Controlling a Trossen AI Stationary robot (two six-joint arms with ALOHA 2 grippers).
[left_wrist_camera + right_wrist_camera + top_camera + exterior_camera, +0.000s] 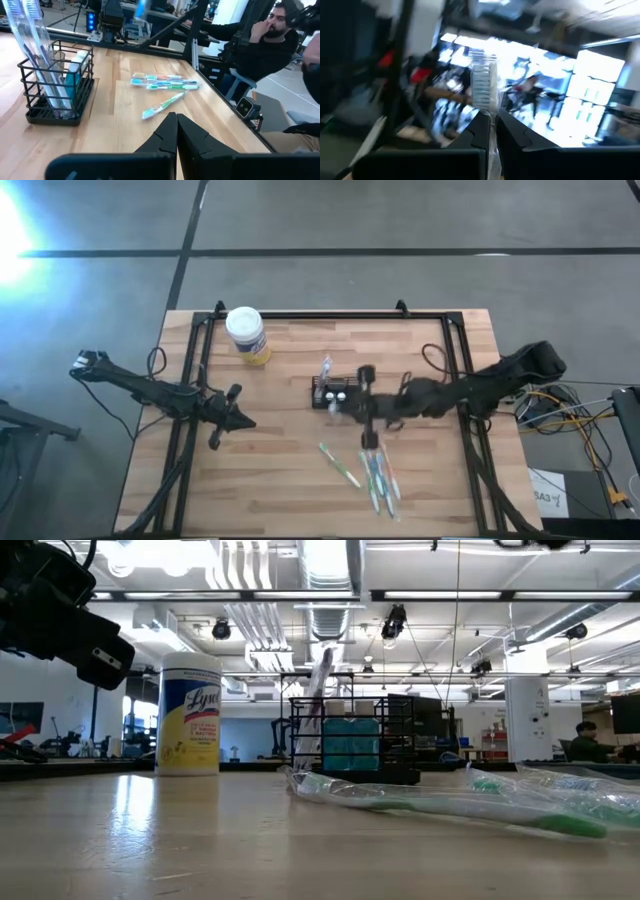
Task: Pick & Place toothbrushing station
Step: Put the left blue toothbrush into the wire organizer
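Closest to the front edge of the table (pixel 270 515), a loose bunch of wrapped toothbrushes (pixel 372 472) lies in a heap, so anything sweeping low through there could knock one off the edge.

Just behind them sits the toothbrushing station (pixel 333 391), roughly mid-table, with two wrapped brushes already standing in it. The right gripper (pixel 492 116) is high above it, clenched on what looks like a clear-wrapped toothbrush (pixel 485 85) held upright. My worry: that wrapper is slick and floppy, so it could slide in the pinch or snag a wire bar. The holder looks light, so a snag might tip or drag it.

Off to the side, the left gripper (pixel 176 119) is clamped shut on nothing, hovering well apart from the station. Plenty of bare wood between them.

Farther back, the wipes jar (pixel 247 335) stands near the black frame rail (pixel 330 314). That corner's tighter. A person (pixel 270 45) sits past the table's right side.
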